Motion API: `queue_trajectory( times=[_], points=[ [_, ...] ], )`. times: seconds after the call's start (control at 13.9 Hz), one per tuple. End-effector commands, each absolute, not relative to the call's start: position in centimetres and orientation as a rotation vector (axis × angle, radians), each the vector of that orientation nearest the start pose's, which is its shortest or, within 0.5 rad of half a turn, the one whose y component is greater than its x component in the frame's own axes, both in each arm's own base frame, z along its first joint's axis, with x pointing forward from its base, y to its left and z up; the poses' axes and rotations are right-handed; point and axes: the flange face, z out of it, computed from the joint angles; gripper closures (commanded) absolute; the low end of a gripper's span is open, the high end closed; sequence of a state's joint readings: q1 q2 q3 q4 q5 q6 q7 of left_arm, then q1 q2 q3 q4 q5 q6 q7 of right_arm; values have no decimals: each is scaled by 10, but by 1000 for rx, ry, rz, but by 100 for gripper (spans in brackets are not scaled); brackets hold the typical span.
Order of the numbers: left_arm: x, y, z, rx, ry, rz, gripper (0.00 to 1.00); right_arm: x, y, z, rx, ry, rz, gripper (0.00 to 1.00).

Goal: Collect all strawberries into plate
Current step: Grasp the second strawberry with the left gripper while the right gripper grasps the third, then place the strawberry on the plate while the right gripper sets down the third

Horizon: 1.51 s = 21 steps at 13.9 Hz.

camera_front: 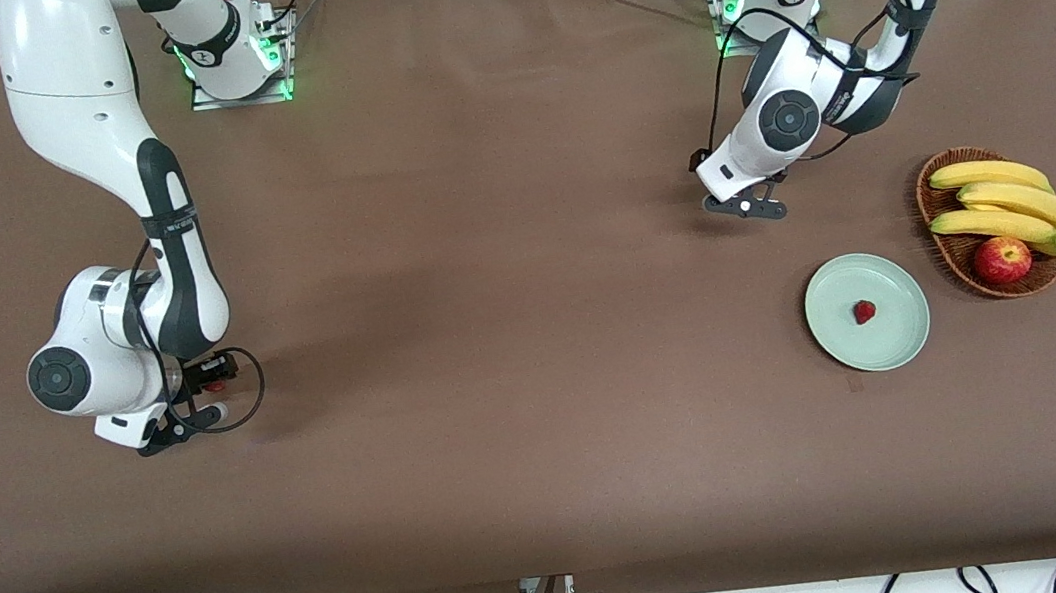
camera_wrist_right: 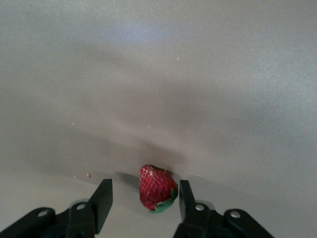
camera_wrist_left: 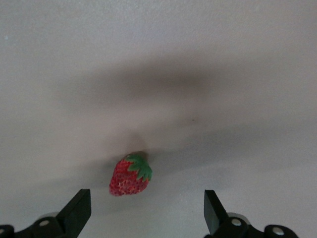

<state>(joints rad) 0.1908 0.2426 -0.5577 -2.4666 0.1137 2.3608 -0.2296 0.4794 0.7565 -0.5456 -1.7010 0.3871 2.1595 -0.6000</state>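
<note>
One strawberry lies in the pale green plate. A second strawberry lies on the table toward the right arm's end, between the fingers of my right gripper. One finger touches its green cap and the other stands a little apart from it. A third strawberry lies on the table just ahead of my left gripper, whose fingers are spread wide with nothing between them. The left hand hides this berry in the front view.
A brown wicker basket with bananas and a red-yellow apple stands beside the plate at the left arm's end. The brown table cloth covers the whole table.
</note>
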Motion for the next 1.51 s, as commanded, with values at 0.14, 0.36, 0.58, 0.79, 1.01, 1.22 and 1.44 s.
queue_trajectory(
  times=[0.14,0.36,0.58,0.79,1.01,1.22,1.44],
  points=[
    [410,-161,183,-3023,442,410,0,658,16,207,-3053,-608,221,100],
    [406,-160,178,-3025,446,415,23,679,111,256,-3077,-403,232,100],
    [403,-158,170,-3028,444,444,55,668,249,281,-3074,-102,190,100],
    [409,-149,172,-3014,456,421,77,649,365,289,-2972,215,172,100],
    [421,-146,183,-3012,459,378,95,628,452,283,-2797,463,86,99],
    [432,-128,188,-3018,469,370,96,603,503,273,-2706,580,36,98],
    [461,-85,206,-3025,599,314,97,589,524,263,-2671,628,8,98]
  ],
)
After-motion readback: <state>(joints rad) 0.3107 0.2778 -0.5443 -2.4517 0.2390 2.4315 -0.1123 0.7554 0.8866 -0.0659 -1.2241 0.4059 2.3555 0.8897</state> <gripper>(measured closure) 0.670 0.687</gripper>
